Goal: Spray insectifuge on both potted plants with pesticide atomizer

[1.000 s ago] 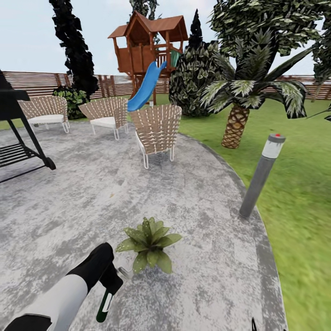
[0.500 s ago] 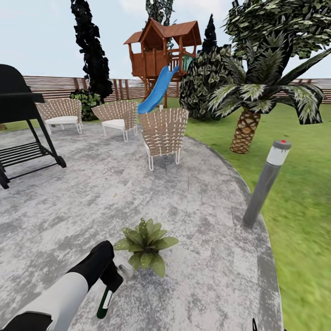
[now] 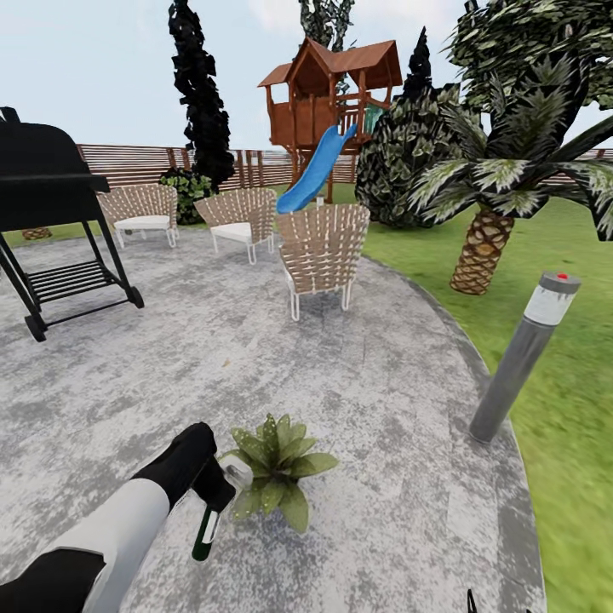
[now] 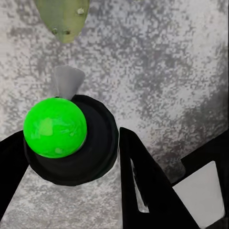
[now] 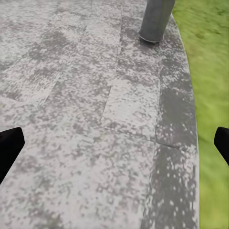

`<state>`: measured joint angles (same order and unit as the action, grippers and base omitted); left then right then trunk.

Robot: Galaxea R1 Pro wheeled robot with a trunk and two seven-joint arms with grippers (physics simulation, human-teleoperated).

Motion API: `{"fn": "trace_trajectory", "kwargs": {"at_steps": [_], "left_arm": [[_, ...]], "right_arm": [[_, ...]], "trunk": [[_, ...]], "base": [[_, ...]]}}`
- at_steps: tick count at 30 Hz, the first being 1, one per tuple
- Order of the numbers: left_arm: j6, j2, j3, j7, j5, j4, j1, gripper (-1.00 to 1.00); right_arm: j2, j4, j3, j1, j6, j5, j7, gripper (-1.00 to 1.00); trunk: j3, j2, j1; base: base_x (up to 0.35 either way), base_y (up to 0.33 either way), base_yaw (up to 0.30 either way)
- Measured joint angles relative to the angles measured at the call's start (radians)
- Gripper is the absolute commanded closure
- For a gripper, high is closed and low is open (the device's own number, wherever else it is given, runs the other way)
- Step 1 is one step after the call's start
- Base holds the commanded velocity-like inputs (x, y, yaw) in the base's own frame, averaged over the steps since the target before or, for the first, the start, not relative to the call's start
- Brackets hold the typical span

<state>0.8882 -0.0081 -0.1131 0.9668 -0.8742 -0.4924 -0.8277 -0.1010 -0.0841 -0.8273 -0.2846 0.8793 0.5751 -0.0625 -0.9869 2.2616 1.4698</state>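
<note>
In the head view a potted plant (image 3: 277, 466) with broad pointed green leaves sits low on the grey paved patio (image 3: 358, 400) of the garden. My left gripper (image 3: 213, 496) is shut on the pesticide atomizer (image 3: 206, 529), a slim dark green bottle with a white label. Its pale spray end points at the plant's near leaves. The left wrist view looks along the atomizer (image 4: 56, 128), where a bright green round part sits in a dark ring with black fingers (image 4: 143, 186) beside it and a leaf (image 4: 62, 16) beyond. My right gripper (image 5: 114, 145) is open over bare paving.
A grey bollard lamp (image 3: 521, 362) stands at the patio's right edge, its base (image 5: 155, 19) near my right gripper. A black grill (image 3: 51, 213) is at the left, wicker chairs (image 3: 322, 251) farther back, a palm (image 3: 484, 247) and lawn (image 3: 570, 426) to the right.
The head camera has turned left, shifting the whole scene right. My left gripper has carried the atomizer toward the plant, so the spray end is now close to its leaves.
</note>
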Motion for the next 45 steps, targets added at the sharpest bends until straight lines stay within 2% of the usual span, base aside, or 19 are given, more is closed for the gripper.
{"fn": "trace_trajectory", "kwargs": {"at_steps": [3,5,6,8,18,22,24,35,40,45], "left_arm": [[0.008,-0.002,-0.006,0.082,-0.017,0.000,-0.020,1.00],[0.008,-0.002,-0.007,0.095,-0.038,0.000,-0.026,1.00],[0.009,-0.002,-0.007,0.100,-0.061,0.000,-0.029,1.00],[0.010,-0.002,-0.007,0.104,-0.075,0.001,-0.030,1.00],[0.009,-0.001,-0.008,0.105,-0.079,0.007,-0.023,1.00],[0.009,-0.002,-0.047,0.104,-0.078,0.008,-0.019,1.00],[0.009,-0.004,-0.055,0.104,-0.078,0.008,-0.019,1.00],[0.010,-0.001,-0.059,0.105,-0.078,0.012,-0.020,1.00],[0.010,-0.001,-0.059,0.105,-0.078,0.017,-0.020,1.00],[0.010,-0.001,-0.059,0.104,-0.079,0.018,-0.020,1.00]], "right_arm": [[0.000,0.000,0.000,0.000,-0.001,0.000,0.000,-1.00],[0.000,0.000,0.000,0.000,-0.001,0.000,0.000,-1.00],[0.000,0.000,0.000,0.000,-0.001,-0.001,0.000,-1.00],[0.000,0.000,0.000,0.000,-0.001,-0.001,0.000,-1.00],[0.000,0.000,0.000,0.000,0.000,0.000,0.000,-1.00],[0.000,-0.001,0.000,0.000,0.000,0.000,0.000,-1.00],[0.000,0.000,0.000,0.000,0.000,-0.001,0.000,-1.00],[0.000,0.000,0.000,0.000,0.000,0.000,0.000,-1.00],[0.000,0.000,0.000,0.000,0.000,0.000,0.000,-1.00],[0.000,0.000,0.000,0.000,0.000,0.000,0.000,-1.00]], "trunk": [[0.000,0.000,0.000],[0.000,0.000,0.000],[0.000,0.000,0.000],[0.000,0.000,0.000],[0.000,0.000,0.000],[0.000,0.000,0.000],[0.000,0.000,0.000],[0.000,0.000,0.000],[0.000,0.000,0.000],[0.000,0.000,0.000]], "base": [[0.000,0.000,0.001],[0.000,0.000,0.000],[0.000,0.000,0.000],[0.000,0.000,0.004],[0.145,-0.161,0.233],[0.016,-0.269,0.066],[-0.076,-0.275,0.006],[-0.141,-0.208,0.194],[0.084,-0.187,0.254],[0.165,-0.230,0.031]]}}
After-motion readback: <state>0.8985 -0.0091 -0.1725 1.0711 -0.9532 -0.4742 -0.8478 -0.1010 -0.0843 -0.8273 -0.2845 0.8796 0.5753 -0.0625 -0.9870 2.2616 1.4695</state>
